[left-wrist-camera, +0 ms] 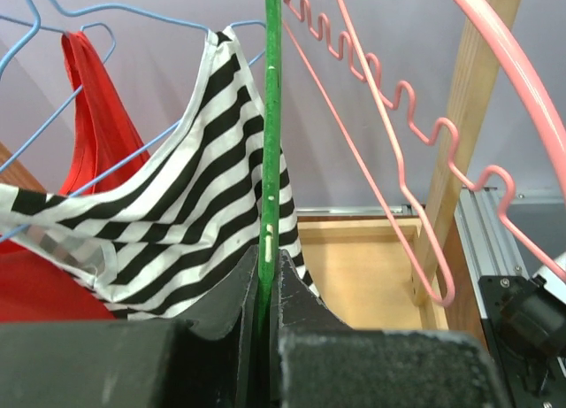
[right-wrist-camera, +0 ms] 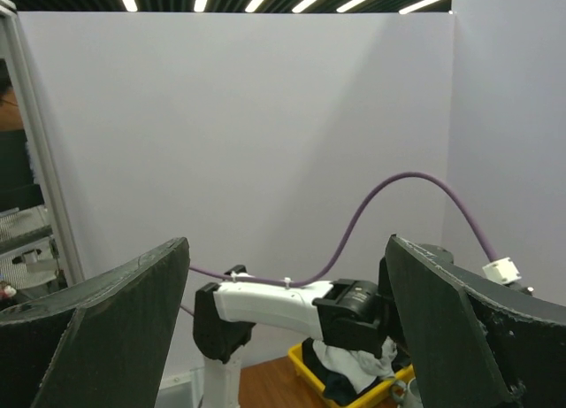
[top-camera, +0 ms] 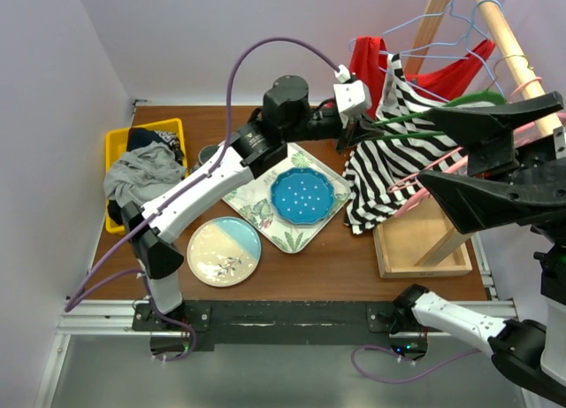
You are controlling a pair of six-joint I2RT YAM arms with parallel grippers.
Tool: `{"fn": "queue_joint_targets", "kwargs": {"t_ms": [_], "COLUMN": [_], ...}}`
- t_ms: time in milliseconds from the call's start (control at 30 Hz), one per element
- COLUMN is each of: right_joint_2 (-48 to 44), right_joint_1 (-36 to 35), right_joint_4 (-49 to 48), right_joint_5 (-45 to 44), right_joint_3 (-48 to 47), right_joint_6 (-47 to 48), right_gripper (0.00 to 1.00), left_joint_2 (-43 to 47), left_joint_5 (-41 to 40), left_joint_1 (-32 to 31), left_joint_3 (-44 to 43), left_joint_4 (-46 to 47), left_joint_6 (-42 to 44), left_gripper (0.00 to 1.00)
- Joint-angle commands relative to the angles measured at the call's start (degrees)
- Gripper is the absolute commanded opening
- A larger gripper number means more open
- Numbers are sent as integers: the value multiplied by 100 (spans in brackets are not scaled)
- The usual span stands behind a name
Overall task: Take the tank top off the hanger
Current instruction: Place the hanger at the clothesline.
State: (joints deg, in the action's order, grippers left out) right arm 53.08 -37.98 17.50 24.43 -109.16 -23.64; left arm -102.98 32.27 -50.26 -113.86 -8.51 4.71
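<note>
The green hanger is clenched in the left pincer, likely for steadying, while the right pincer is held released near the tank top.

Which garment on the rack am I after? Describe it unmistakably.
Find the wooden rack at the right side of the table. The tank top hangs there on a blue hanger, not on the green one that the left gripper pinches; its bold black-and-white stripes set it apart from the plain red garment next to it.
</note>
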Motion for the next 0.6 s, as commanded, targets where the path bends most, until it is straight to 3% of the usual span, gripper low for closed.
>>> {"fn": "queue_joint_targets", "kwargs": {"t_ms": [0,167,367,433,467,567], "right_joint_2": [-87,-140,-157,-158,-175,-236], "right_joint_1": [-26,-26,-26,-26,-34,-26], "right_joint_4": [-264,-369,-282,-247,-203,-168], "right_joint_5": [98,89,-8,-139,-218,-517], "right_joint_3": [53,316,369,396,431,519], "right_joint_6": [-132,-229,-176,-141,-106,-62], "right_gripper": [96,96,96,95,94,94], "left_joint_2": [-266,-732,-776,-680,-627,-364], "left_joint_5": [-291,-327,-450,-546,-590,-669], "left_joint_1": [-168,-256,-300,-300,-300,-291], "left_joint_3": [-698,-1129,-840,-717,-516,-33], "left_joint_4": [386,377,377,403,481,718], "left_joint_6": [21,-110,-163,-146,-128,-49], "left_gripper": [0,0,0,14,28,36]}}
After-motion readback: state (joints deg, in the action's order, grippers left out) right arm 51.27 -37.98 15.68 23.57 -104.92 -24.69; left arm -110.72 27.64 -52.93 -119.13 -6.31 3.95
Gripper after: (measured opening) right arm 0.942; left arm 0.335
